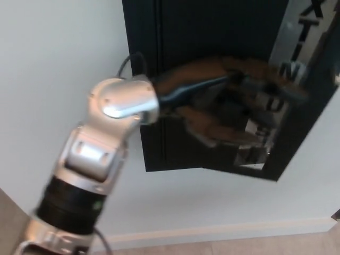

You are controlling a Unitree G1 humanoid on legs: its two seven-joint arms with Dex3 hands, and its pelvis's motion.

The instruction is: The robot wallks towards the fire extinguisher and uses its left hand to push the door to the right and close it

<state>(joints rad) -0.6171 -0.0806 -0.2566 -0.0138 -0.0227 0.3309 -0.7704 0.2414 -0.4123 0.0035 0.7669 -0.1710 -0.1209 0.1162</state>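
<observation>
The left arm (87, 175) fills the lower left of the head view, rising from the bottom edge: a black band low down, then silver segments, then a rounded silver wrist joint (125, 101). A thin black cable (127, 61) loops up just above that joint. Low in the frame, a pale baseboard (212, 232) runs along the foot of the wall, with a strip of floor (239, 248) beneath it.

Beyond the wrist, the left hand (228, 101) reaches to the right and lies across the dark cabinet (159, 106). It is blurred and looks brownish in the light; its fingers (212, 133) are spread apart, with nothing clamped in them. They point toward the door (297, 106), and the fingertips seem to meet its glass panel (271, 111), though the blur makes the contact hard to confirm.

The door is a black-framed panel, tilted, with its lower corner near the centre right of the picture. Dark lettering (313, 16) runs up the glass and is only partly readable. The extinguisher itself cannot be made out behind the hand and reflections.

Farthest back, the plain white wall (53, 64) surrounds the cabinet on the left and below.
</observation>
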